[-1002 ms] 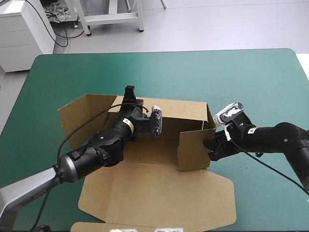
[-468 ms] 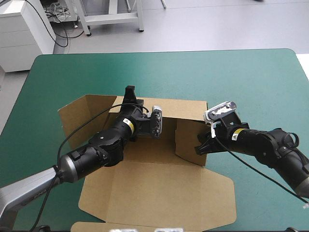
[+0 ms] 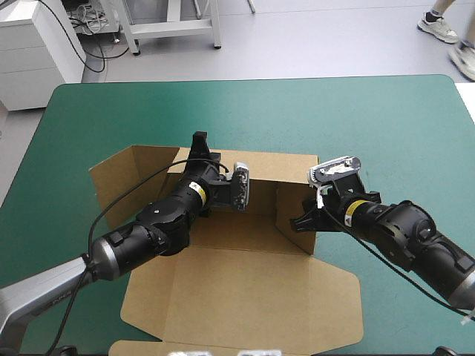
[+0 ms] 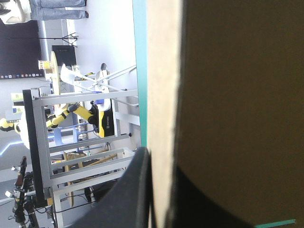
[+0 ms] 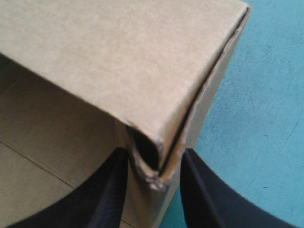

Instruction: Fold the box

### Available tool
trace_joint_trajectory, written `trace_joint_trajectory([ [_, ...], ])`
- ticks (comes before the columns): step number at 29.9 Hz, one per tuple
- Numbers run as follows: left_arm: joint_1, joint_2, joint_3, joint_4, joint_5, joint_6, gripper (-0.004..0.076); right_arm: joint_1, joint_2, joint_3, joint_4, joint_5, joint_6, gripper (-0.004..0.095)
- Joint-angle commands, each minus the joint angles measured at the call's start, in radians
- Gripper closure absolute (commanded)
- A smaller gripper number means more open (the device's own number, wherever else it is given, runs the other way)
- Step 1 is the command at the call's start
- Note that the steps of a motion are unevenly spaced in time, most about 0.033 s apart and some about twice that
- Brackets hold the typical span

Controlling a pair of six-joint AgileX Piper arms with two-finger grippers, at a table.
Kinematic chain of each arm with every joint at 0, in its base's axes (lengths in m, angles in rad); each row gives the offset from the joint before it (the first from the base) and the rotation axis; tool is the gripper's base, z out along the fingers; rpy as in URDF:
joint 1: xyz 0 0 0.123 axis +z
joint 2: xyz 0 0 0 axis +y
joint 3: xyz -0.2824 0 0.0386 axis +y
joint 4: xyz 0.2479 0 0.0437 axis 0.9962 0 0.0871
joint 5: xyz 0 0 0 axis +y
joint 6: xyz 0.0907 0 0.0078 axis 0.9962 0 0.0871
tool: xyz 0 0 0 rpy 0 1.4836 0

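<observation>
1. Now the right gripper (image 3: 298,221) is sitting further in over the box (image 3: 245,297) than just before, and it is carrying the right side wall (image 3: 293,215) inward with it.
2. Its black fingers (image 5: 107,190) are pinching narrowly on that wall's doubled edge, with board between them.
3. Meanwhile the left gripper (image 3: 199,139) is staying where it was, all but closed on the top of the back wall (image 3: 274,167) and keeping it upright.
4. The box is lying mid-table on the teal-green cover (image 3: 371,119), with its lid panel (image 3: 312,311) lying flat toward the near edge.
5. The left side panel (image 3: 122,174) is leaning open, not yet tucked.
6. By my judgement, the right wall is nearing its folded-in place, so the fold is progressing on this side only.
</observation>
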Motion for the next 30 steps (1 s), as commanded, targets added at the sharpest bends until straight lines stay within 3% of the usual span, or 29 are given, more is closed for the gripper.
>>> trace_joint_trajectory([
  [1, -0.004, -0.034, -0.022, 0.013, -0.01, -0.016, 0.0731, 0.033, 0.011, -0.029, -0.061, -0.043, 0.054, 0.0601],
  [5, -0.004, -0.034, -0.022, 0.013, -0.006, -0.016, 0.0731, 0.082, 0.069, -0.029, -0.16, -0.023, 0.177, 0.0715],
  [9, -0.004, -0.034, -0.022, 0.013, -0.002, -0.016, 0.0731, 0.12, 0.088, -0.029, -0.278, -0.024, 0.321, 0.0922],
  [21, -0.059, -0.034, -0.024, 0.006, 0.011, -0.016, 0.0701, 0.123, 0.109, -0.09, -0.409, 0.002, 0.433, 0.0918],
  [24, -0.108, -0.034, -0.024, 0.006, 0.047, 0.0, 0.0612, 0.123, 0.123, -0.092, -0.446, 0.0, 0.459, 0.0921],
  [30, -0.195, -0.034, -0.024, 0.002, 0.155, 0.001, 0.0355, 0.107, 0.146, -0.1, -0.521, -0.006, 0.526, 0.0924],
])
